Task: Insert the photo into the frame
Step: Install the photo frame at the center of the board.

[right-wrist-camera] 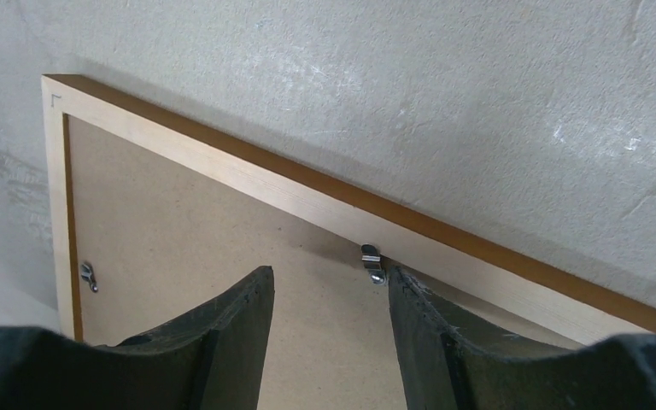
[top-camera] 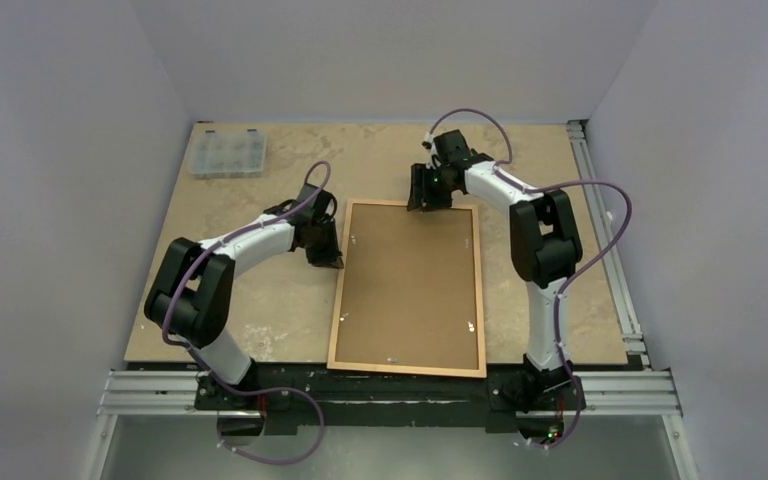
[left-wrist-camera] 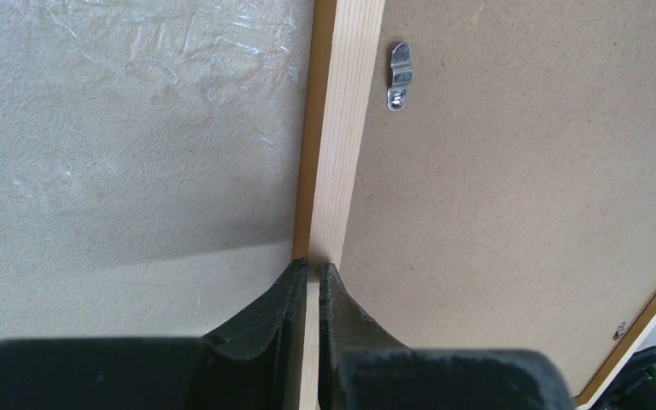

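The frame [top-camera: 406, 369] of light orange-brown wood lies flat at the table's middle, back side up, with the brown hardboard backing panel [top-camera: 410, 285] inside it. The photo is not in view. My left gripper [top-camera: 331, 262] sits at the frame's left rail [left-wrist-camera: 350, 128], jaws nearly together right over the rail [left-wrist-camera: 313, 266]; only a thin strip of wood shows between them. My right gripper [top-camera: 426, 203] is open and empty over the panel [right-wrist-camera: 179, 222] by the frame's far rail [right-wrist-camera: 307, 192], its tips [right-wrist-camera: 329, 278] beside a metal clip [right-wrist-camera: 371, 263].
A clear plastic organiser box [top-camera: 227, 153] stands at the back left of the tan table. Small metal clips [left-wrist-camera: 400, 75] dot the frame's inner edge, one near the corner [right-wrist-camera: 89, 275]. A metal rail [top-camera: 600, 220] runs along the table's right side.
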